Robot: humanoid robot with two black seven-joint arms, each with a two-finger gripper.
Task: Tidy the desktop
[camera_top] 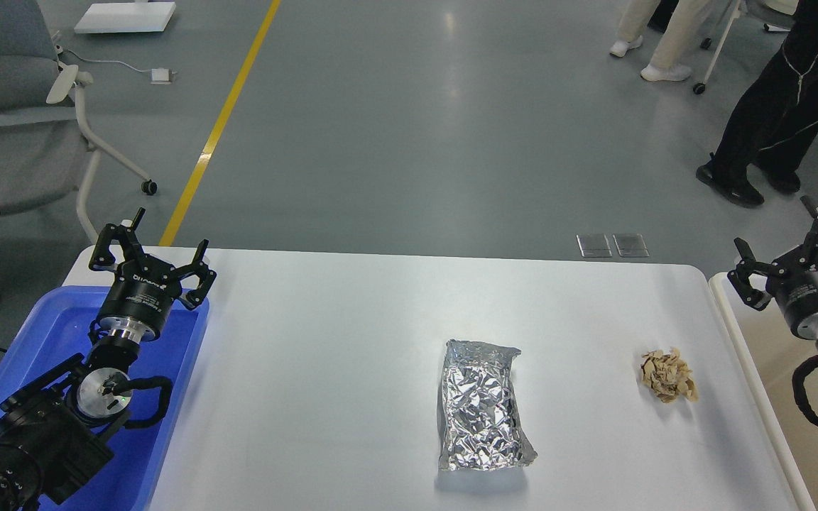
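The white desktop (352, 341) fills the lower middle of the head view. A crinkled silver foil packet (481, 407) lies on it right of centre. A crumpled tan paper wad (667, 375) lies further right. My left gripper (151, 247) is open and empty above the far end of the blue tray (160, 426) at the left. My right gripper (792, 248) is open and empty at the right edge, above the far-left corner of the beige-white bin (750, 383), up and right of the paper wad.
A grey wheeled chair (18, 106) stands on the floor at the far left. People's legs (771, 121) stand on the floor beyond the desktop's far right corner. A yellow floor line (221, 121) runs away from the desktop's far left.
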